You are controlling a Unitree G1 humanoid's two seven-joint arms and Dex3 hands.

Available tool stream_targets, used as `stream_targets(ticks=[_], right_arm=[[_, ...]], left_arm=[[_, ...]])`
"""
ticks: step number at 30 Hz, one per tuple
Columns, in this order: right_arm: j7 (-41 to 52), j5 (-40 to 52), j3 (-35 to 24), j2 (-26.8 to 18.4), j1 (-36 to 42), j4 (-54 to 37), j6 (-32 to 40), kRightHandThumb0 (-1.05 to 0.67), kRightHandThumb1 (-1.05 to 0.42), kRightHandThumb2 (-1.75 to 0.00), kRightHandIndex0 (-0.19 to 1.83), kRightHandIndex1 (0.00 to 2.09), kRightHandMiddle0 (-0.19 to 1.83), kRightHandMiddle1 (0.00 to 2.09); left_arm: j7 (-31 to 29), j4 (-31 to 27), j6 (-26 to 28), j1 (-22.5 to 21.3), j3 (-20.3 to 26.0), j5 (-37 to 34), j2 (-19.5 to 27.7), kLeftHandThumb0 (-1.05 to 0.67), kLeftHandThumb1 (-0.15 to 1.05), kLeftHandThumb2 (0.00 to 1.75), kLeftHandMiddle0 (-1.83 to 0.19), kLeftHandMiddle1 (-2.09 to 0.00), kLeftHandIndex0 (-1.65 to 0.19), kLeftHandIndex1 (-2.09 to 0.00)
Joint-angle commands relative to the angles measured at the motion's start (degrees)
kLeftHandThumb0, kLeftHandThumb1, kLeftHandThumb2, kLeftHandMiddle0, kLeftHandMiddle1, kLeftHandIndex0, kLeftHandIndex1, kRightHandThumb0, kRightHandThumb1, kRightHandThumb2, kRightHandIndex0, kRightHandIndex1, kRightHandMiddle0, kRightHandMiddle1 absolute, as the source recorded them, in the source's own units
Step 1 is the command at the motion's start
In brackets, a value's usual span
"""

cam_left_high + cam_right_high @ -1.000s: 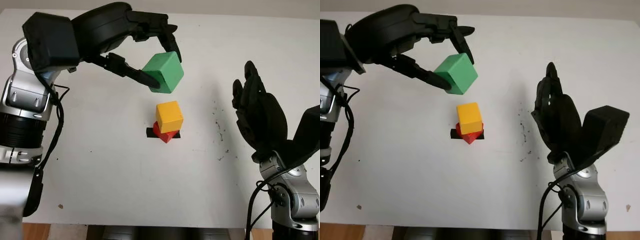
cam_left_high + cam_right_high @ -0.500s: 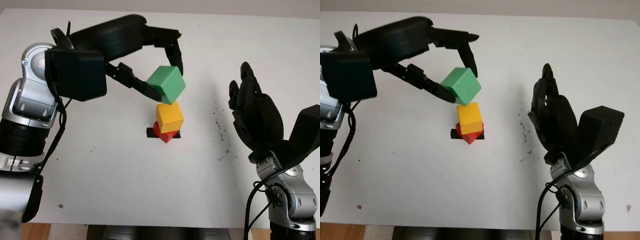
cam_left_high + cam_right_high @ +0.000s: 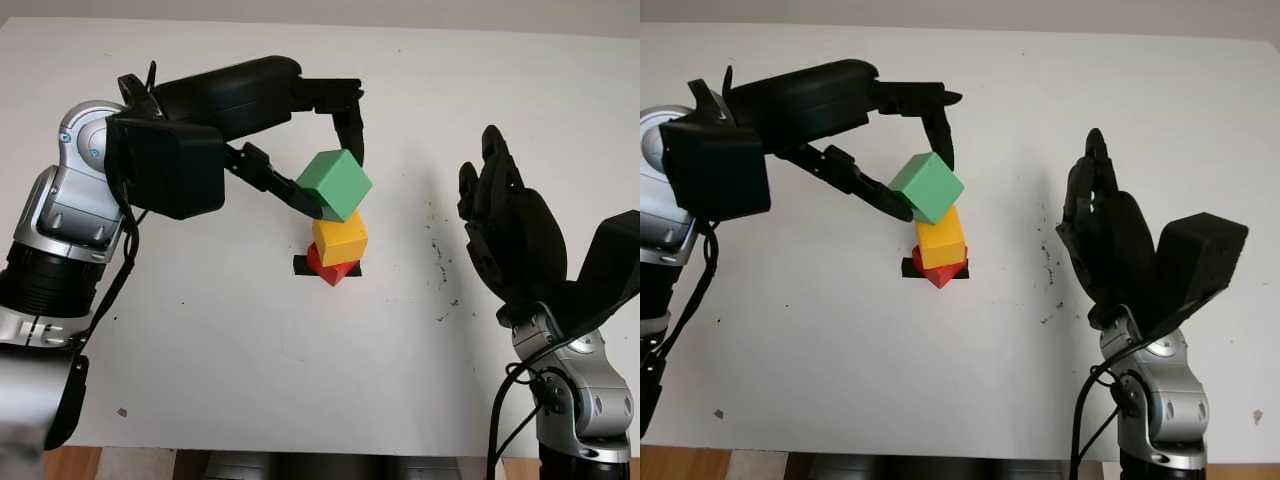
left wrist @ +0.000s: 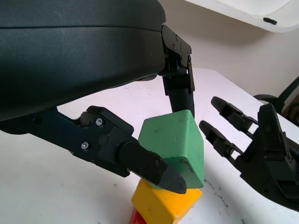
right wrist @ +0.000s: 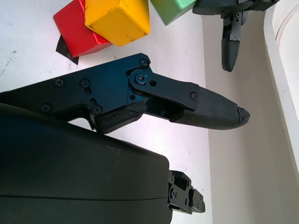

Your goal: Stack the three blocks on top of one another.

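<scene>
Left hand (image 3: 325, 150): fingers clasped the green block (image 3: 335, 185), tilted, frame centre, for seating atop yellow block (image 3: 340, 242) on red block (image 3: 328, 268). Right hand (image 3: 515, 240): released, frame right.

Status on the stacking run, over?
Left hand shut on green block, tilted, just over the yellow block. Yellow sits on red block. Right hand open, raised at right. Nothing in the way.

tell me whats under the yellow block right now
The yellow block sits on the red block, which rests on a black tape mark on the white table. Most of the red block's top and the middle of the tape mark are covered.
</scene>
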Motion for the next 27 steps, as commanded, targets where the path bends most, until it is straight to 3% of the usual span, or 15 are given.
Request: stream_targets(ticks=[1,27], right_arm=[[-0.18,-0.15,-0.05,0.33,0.83,-1.11,-0.11,-0.77,-1.05,-0.71,-0.19,0.0,-0.19,0.0],[-0.6,-0.84,0.39,1.61,1.57,-1.52,-0.67,-0.74,-1.05,-0.75,-0.19,0.0,-0.19,0.0]], left_arm=[[-0.16,-0.18,-0.36,-0.16,-0.19,0.18,0.07,-0.43,1.01,0.05,-0.13,-0.05,-0.26,-1.65],[-0.8,1.77,-3.72,-1.11,-1.57,3.48,0.15,-0.44,1.03,0.05,-0.11,-0.05,-0.21,-1.69]])
